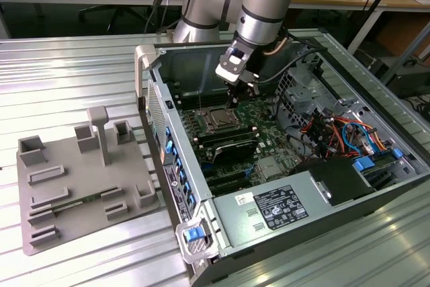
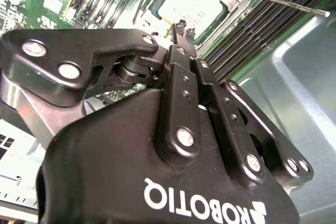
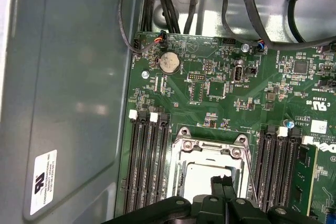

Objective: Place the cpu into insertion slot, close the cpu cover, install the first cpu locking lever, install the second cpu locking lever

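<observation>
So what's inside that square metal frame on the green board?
The cpu, pale metal top up, shows through the cpu cover. The shut gripper hides one edge of it; the insertion slot beneath is covered.

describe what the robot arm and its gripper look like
The arm is a thick silvery-grey tube with light blue caps at its joints, and a pale grey block sits at its wrist. The gripper is matte black: a rounded body with white lettering, and slim linked fingers fastened with round silver screws.
</observation>
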